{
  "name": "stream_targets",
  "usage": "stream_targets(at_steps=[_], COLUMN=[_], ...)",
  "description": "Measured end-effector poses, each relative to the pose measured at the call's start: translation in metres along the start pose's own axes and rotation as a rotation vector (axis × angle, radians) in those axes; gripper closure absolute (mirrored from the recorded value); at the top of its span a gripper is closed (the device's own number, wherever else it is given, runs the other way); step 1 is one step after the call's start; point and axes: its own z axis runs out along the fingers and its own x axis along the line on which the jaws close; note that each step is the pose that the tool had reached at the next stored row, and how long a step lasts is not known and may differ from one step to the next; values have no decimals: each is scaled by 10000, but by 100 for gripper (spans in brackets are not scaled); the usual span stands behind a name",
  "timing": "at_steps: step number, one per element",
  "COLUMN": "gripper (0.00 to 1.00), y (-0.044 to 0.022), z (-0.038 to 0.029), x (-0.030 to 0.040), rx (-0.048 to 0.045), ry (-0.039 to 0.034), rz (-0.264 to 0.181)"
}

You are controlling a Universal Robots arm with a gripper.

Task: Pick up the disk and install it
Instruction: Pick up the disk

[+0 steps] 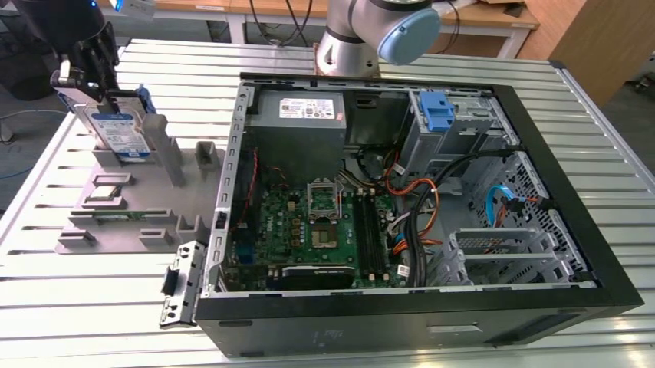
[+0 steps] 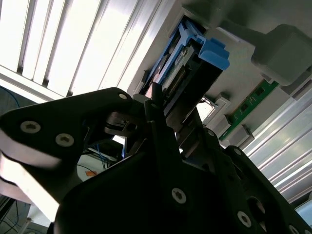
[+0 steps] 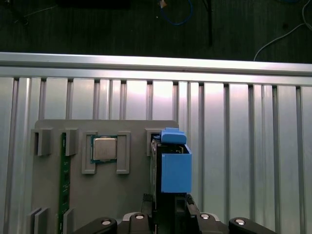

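The disk (image 1: 115, 132) stands on edge in a slot of the grey fixture (image 1: 133, 222) at the exterior view's left, its blue-and-white label facing the camera. My gripper (image 1: 100, 93) comes down on its top edge and is shut on the disk. In the first wrist view the disk's blue side rail (image 3: 175, 170) points away from my gripper (image 3: 169, 204), with a finger against each flat face. The second wrist view shows the disk (image 2: 195, 63) end-on beyond my black fingers (image 2: 156, 105).
The open computer case (image 1: 573, 207) lies at the exterior view's right, with a drive bay and blue latch (image 1: 438, 111) at its far corner beside the grey power supply (image 1: 302, 115). The fixture also holds a silver chip (image 3: 104, 148) and a green memory stick (image 3: 63, 175). The arm's base (image 1: 369, 34) stands behind the case.
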Motion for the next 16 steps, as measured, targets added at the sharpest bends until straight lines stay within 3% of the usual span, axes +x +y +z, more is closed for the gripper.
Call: stream_targets(at_steps=[5, 10, 16], gripper=[65, 65, 65], y=[2, 3, 4], z=[1, 3, 2], x=[5, 8, 19], rx=[9, 28, 31], ry=[9, 82, 83], rz=[131, 425, 448])
